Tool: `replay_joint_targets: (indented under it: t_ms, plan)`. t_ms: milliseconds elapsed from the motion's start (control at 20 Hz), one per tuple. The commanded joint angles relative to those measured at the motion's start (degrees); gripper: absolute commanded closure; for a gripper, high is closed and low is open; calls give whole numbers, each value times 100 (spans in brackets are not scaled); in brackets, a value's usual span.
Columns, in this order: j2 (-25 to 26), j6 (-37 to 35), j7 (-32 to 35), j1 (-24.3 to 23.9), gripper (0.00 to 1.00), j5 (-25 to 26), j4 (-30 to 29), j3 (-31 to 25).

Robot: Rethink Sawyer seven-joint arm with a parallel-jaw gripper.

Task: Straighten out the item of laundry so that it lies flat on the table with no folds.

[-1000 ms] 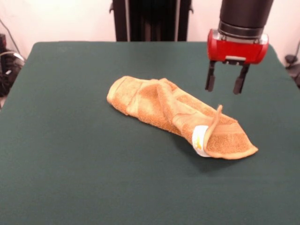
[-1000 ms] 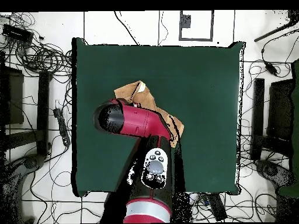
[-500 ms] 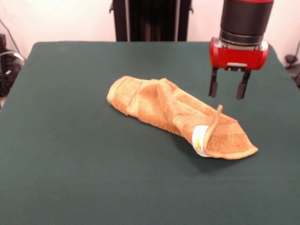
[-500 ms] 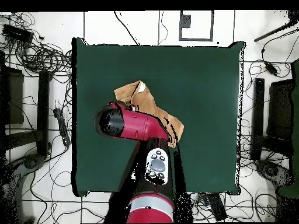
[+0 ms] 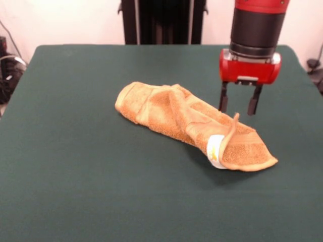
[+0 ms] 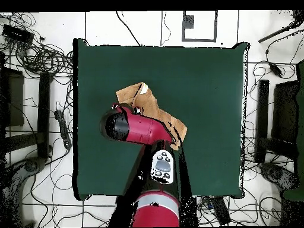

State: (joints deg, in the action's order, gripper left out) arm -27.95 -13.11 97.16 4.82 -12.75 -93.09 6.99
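Towel [image 5: 189,126] sits bunched up near the middle of the green bench [image 5: 75,176], a long rumpled roll running on a slant across the cloth. Front view shows it clearly: one rounded, folded end points toward the far left corner, the other end fans out into a flat wedge toward the near right corner. Folds everywhere along its length, layers lapped over each other. A thin flap of the edge stands up near the wedge end, curling upward, and the white tag [image 5: 215,150] shows just below it, wrapped around the side of the roll.

Gripper [image 5: 237,105] hangs above the towel's right part, red body on a black wrist, two dark fingers [image 5: 223,97] pointing straight down and spread apart with a clear gap between them. Nothing sits between those tips. They hover just beside the upright flap, at its far side; contact with the cloth cannot be made out.

From overhead the arm [image 6: 139,127] covers only the towel's [image 6: 151,107] lower left edge, with tan cloth showing in one unbroken stretch above and to the right of it. Bench edges lie well away from the towel all round.
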Motion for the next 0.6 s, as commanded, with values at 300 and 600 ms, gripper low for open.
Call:
replay_joint_targets:
  t_ms: [300, 600]
  plan:
    - [587, -9, 945, 109, 0, 44, -63, -366]
    - [609, -190, 1015, 261, 0, -63, 216, -219]
